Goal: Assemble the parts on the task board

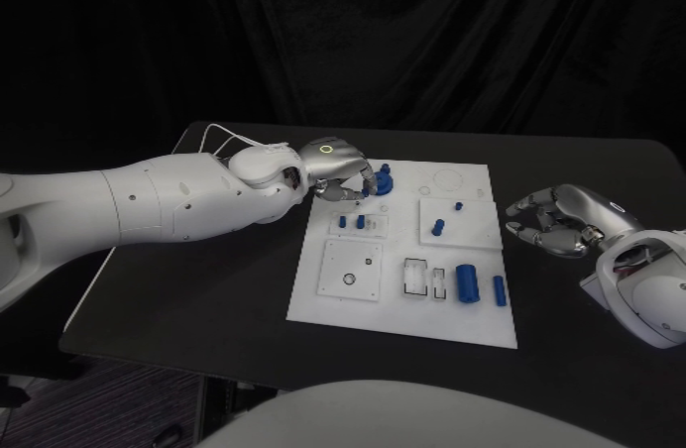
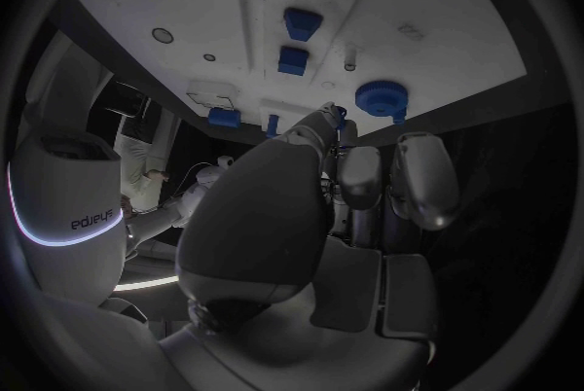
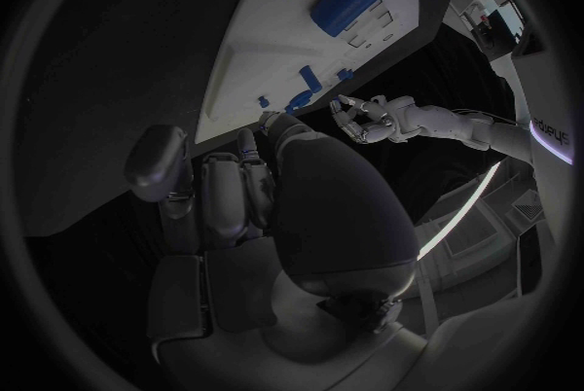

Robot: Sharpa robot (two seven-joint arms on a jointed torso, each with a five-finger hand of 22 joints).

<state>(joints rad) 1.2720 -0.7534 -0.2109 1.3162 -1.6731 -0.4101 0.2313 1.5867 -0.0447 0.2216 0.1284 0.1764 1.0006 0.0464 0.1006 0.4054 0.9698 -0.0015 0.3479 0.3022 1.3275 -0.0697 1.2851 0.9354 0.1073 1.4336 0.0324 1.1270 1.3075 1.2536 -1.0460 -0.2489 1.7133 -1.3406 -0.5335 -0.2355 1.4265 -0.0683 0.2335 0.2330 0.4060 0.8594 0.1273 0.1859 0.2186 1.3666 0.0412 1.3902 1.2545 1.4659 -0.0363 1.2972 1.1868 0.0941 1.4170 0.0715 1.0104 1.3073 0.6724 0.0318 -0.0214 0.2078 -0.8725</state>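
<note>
Judging by the task board [image 1: 322, 304], you are seeing loose blue parts [image 1: 468, 281] waiting; left robot hand [image 1: 340, 173] is holding a small blue part, right robot hand [image 1: 555, 220] is curling empty.

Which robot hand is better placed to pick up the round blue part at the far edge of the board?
Left. The left robot hand hovers right beside the round blue part over the board. The right robot hand rests off the board.
</note>
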